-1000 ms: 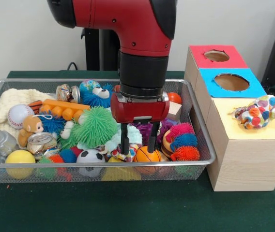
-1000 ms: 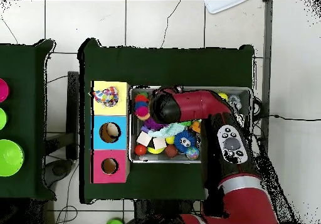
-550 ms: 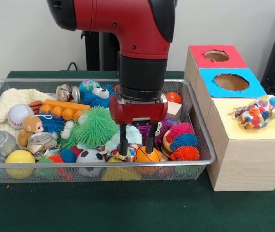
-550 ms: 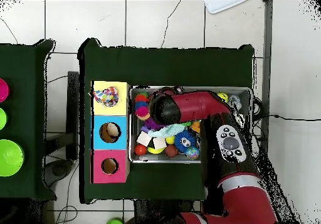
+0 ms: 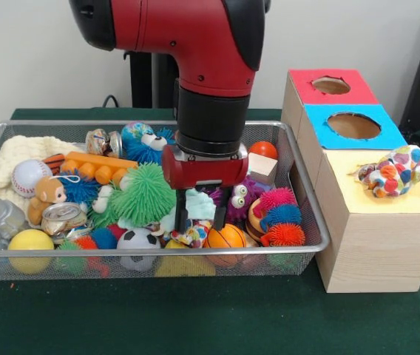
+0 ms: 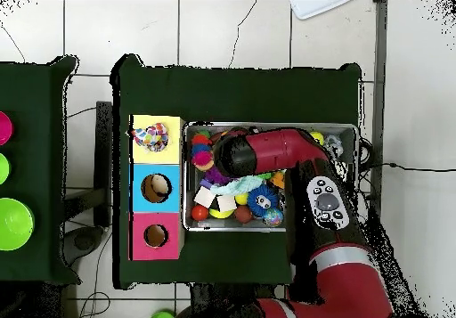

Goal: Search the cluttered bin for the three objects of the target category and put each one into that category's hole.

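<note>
Front view: nearest, at the front rim of the wire bin (image 5: 321, 240), a small patterned soft toy (image 5: 193, 235) was seen lying just beside the basketball (image 5: 227, 237), directly beneath the hand (image 5: 198, 216). The hand's fingers (image 5: 183, 214) were parted and released, straddling a pale mint plush (image 5: 197, 207), nothing being gripped. Whether the tips touched the toy could not be told. Which category was wanted could not be judged. Farther from the bin, a patterned fish toy (image 5: 395, 171) was resting on the yellow box top (image 5: 358, 196), its hole hidden; beyond it, the blue hole (image 5: 353, 125) and red hole (image 5: 331, 85) were seen open.
</note>
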`<state>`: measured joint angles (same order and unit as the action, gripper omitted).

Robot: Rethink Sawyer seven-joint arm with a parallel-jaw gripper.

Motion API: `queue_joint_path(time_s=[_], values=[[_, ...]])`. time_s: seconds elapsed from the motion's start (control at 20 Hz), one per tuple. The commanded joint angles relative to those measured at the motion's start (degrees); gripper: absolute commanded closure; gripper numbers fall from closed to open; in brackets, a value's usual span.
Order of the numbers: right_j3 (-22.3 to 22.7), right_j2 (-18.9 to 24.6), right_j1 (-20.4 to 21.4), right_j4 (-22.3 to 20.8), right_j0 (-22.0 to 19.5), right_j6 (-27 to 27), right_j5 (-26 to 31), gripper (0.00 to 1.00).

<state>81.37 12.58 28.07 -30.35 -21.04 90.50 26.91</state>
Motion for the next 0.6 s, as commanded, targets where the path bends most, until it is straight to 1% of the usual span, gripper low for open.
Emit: queue_joint_path(time_s=[0.05, 0.35, 0.45, 0.6], values=[[-2.38, -0.31, -2.87, -4.27, -0.14, -6.36, 8.51, 0.0], [-2.56, 0.38, -3.5, -4.82, -0.88, -5.81, 6.45, 0.0], [-2.42, 0.98, -4.24, -4.38, -1.48, -4.95, 4.82, 0.0], [-2.57, 0.56, -4.52, -4.51, -1.22, -3.78, 3.68, 0.0]])
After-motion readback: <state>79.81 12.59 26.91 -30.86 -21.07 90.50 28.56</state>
